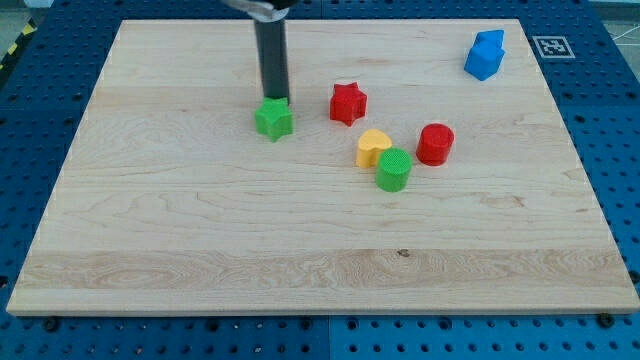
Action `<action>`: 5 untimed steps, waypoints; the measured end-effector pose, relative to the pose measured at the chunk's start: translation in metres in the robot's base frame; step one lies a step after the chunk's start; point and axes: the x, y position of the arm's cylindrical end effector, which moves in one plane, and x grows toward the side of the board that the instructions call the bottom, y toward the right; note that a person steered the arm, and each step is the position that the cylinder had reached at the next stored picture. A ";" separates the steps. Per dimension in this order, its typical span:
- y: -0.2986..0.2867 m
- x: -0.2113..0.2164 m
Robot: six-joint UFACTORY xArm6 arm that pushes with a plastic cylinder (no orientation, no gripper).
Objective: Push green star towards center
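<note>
No readable writing shows, only a black-and-white square marker (550,46) at the upper right. On the pale wooden board (200,250), my tip (273,99) touches the top edge of the green star block (274,119), upper left of centre; there is no pincer. A red star block (348,103) sits just right. Bare wood lies below.

Nothing readable anywhere, honestly. No words, brands or numbers on the board (320,260) or on any block. Only sign-like thing: a small black-and-white square marker (549,46) on the blue table (610,120), just off the board's far right corner, pattern too small to decode. Yellow-black hazard striping (18,42) at the far left edge, no lettering on it.
</note>
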 end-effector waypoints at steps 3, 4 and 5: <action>-0.001 0.015; 0.028 0.013; 0.031 0.013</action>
